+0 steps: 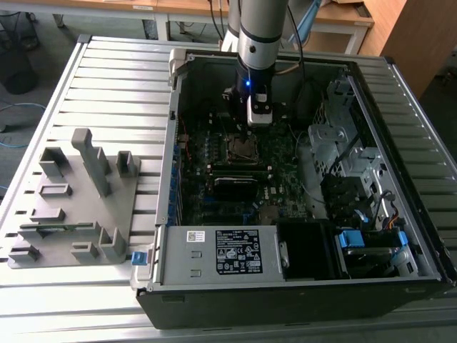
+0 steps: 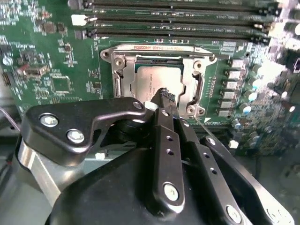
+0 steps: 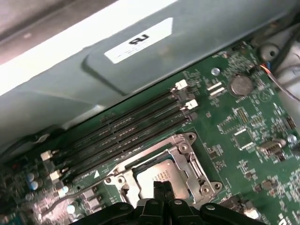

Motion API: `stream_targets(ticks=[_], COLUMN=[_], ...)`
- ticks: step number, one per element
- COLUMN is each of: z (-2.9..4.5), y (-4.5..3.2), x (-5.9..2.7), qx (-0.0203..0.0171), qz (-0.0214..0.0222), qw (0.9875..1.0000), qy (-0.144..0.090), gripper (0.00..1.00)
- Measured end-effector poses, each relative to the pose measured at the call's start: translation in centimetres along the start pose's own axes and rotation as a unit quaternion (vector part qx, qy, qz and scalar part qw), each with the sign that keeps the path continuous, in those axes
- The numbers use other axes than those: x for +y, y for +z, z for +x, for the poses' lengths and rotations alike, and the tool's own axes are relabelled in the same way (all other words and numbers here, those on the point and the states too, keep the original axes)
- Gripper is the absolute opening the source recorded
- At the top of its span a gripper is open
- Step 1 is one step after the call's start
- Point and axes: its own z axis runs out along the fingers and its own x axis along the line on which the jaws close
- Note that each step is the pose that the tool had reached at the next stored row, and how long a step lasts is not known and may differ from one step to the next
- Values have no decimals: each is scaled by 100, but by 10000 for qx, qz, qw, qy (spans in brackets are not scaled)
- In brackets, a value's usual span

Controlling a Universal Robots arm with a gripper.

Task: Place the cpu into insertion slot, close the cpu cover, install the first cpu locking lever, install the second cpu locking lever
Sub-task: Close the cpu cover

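The cpu (image 2: 157, 77) lies flat in the insertion slot (image 1: 243, 147) on the green board, its grey metal top showing. The cpu cover (image 2: 154, 48), a silver frame with a cut-out centre, lies down around the chip; it is also seen in the first wrist view as the cpu cover (image 3: 140, 164) around the cpu (image 3: 161, 174). My gripper (image 2: 165, 95) hangs just above the socket's near edge, its black fingers shut together with nothing between them. In the exterior view the gripper (image 1: 258, 118) stands upright just behind the socket. I cannot tell how the locking levers stand.
Long black memory slots (image 3: 122, 131) run beside the socket. The open computer case (image 1: 171, 143) lies on a slatted metal table (image 1: 107, 78), with drive cages (image 1: 343, 150) at the exterior view's right and a power supply (image 1: 221, 250) in front. A grey fixture (image 1: 71, 207) sits left of the case.
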Motion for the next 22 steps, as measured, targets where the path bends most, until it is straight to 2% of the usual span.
stream_targets(ticks=[5, 10, 14, 18, 22], z=[0, 0, 0, 0, -1], y=[5, 12, 20, 27, 35], x=[0, 0, -1, -1, -1], qx=[12, 24, 34, 39, 18], qz=[7, 13, 19, 24, 18], qw=[9990, 9959, 9919, 9869, 9824], qy=[-449, -905, -1269, -1610, -1866], gripper=[11, 11, 11, 11, 11])
